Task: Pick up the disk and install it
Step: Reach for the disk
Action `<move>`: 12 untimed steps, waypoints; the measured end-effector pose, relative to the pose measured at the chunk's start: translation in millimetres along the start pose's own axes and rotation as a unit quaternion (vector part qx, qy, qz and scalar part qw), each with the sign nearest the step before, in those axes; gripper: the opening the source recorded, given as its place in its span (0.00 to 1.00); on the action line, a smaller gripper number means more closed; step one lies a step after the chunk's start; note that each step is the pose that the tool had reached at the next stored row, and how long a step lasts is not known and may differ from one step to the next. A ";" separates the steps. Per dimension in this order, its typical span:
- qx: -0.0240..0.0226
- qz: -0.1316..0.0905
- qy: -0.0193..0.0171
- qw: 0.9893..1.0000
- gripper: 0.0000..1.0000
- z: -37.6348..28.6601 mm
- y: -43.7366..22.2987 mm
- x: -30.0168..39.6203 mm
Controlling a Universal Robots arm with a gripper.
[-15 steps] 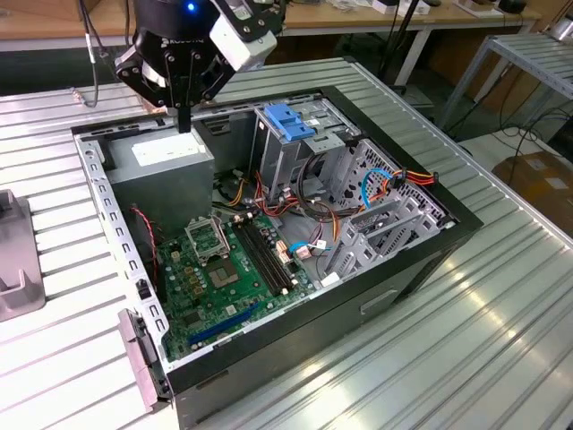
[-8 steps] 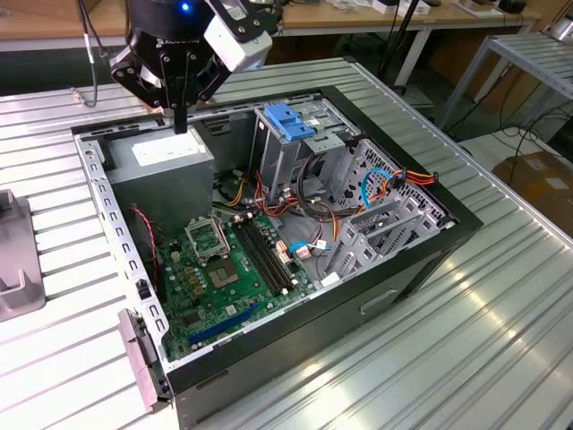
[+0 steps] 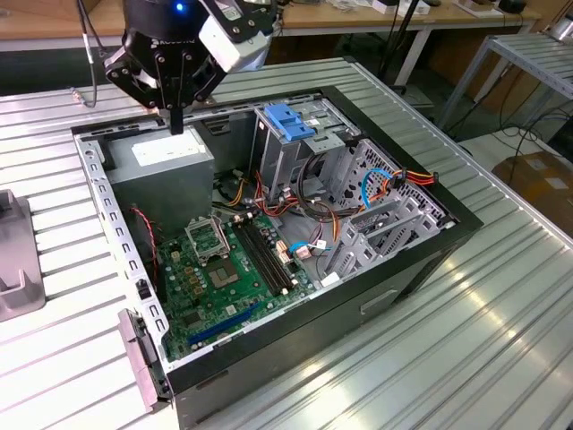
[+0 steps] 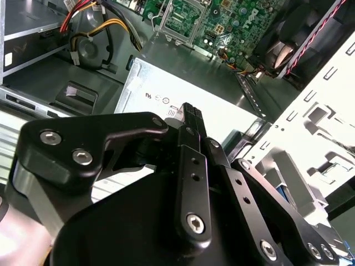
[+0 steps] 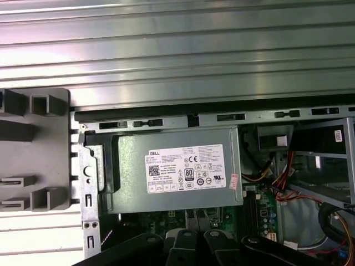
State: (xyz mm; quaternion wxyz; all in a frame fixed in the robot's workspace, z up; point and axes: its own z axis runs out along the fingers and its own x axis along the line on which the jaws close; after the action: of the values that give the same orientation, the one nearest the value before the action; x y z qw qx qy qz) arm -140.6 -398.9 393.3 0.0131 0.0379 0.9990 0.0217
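The black two-finger tool (image 3: 176,118) hangs over the large grey power-supply box with a white sticker (image 3: 170,159), at the corner of the open black computer case (image 3: 295,358) nearest the far edge of the ribbed metal bench (image 3: 501,296). Its fingers stand narrow, pressed together, holding nothing. The grey-metal disk (image 3: 291,121) with bright blue plastic rails sits in the upright grey drive cage (image 3: 277,166) inside the case, well apart from the tool. Its metal body is largely hidden.
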 end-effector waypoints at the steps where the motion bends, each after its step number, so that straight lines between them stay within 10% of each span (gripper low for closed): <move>1: 0.000 0.000 0.000 1.000 0.10 0.0 0.0 0.5; 12: 0.000 0.000 0.000 1.000 0.10 -0.2 -0.6 8.4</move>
State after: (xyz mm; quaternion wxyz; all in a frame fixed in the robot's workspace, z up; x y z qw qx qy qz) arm -149.0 -398.9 393.3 0.0131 0.0379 0.9990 0.0217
